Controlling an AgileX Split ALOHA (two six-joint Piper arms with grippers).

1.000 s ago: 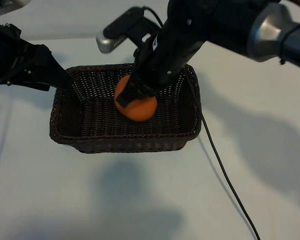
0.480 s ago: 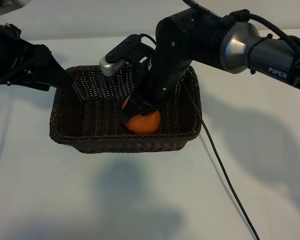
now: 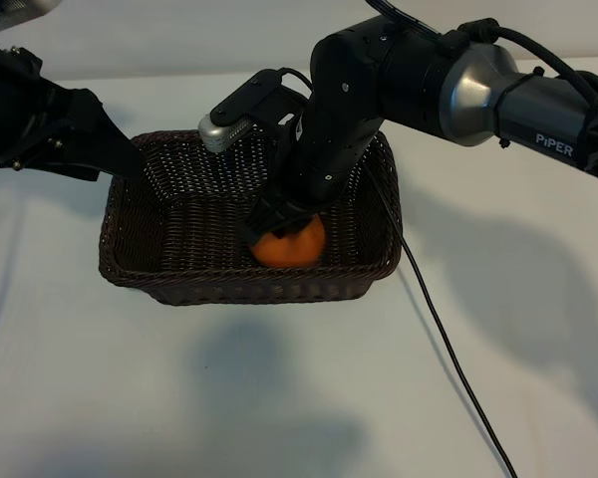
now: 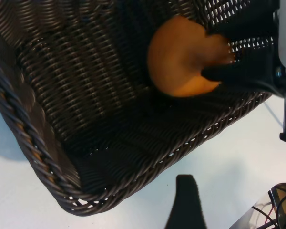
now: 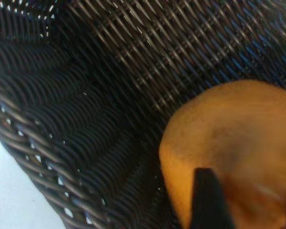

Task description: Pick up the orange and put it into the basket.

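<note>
The orange (image 3: 290, 244) is a matte, bright fruit, roundish, with a faintly uneven skin. It lies on the woven floor of the basket (image 3: 179, 284), toward the basket's 4 o'clock corner in the exterior view, close against the near wall. The basket is dark brown wicker, rectangular with rounded corners and a braided rim, and much wider than the fruit.

The right gripper (image 3: 279, 221) reaches steeply down into the basket from 1 o'clock and covers the orange's upper side. Its dark fingers (image 4: 229, 76) are both over the fruit's top; the left wrist view shows them lying along it, but whether they touch it or stand slightly off it I cannot tell. The arm's bulk hides the far half of the basket's right side.

The left gripper (image 3: 120, 159) hovers at the basket's 10 o'clock corner, well above the rim, its fingers (image 4: 186, 200) apart and holding nothing.

A black cable (image 3: 448, 349) runs from the basket's right edge across the pale worktop (image 3: 279, 398) toward 5 o'clock.
</note>
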